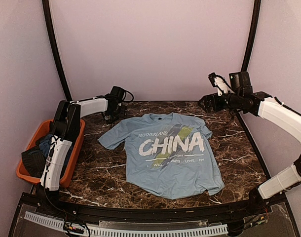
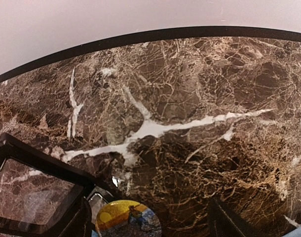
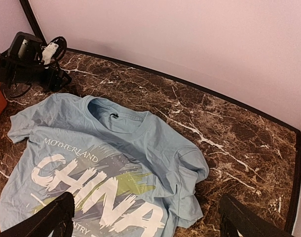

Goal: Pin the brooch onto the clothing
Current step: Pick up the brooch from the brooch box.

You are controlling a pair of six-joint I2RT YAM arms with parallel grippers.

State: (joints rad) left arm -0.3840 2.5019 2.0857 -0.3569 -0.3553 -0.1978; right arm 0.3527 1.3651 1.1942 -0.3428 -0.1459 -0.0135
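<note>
The clothing, a light blue T-shirt (image 1: 165, 153) with white "CHINA" lettering, lies flat mid-table, also in the right wrist view (image 3: 140, 143). The brooch (image 2: 127, 219), a small round disc with a yellow and blue picture, lies on the marble at the bottom edge of the left wrist view. My left gripper (image 1: 112, 114) is at the table's back left, off the shirt. Its jaws (image 2: 149, 215) stand apart around the brooch, which is closer to the left finger (image 2: 79, 222). My right gripper (image 1: 206, 103) hovers open at the back right, with nothing between its fingers (image 3: 56, 215).
A black-framed square case (image 2: 32, 163) lies just left of the brooch. An orange bin (image 1: 39, 133) with dark garments (image 1: 34, 160) sits at the table's left edge. A black rim (image 2: 150, 34) and pale walls close the table's back.
</note>
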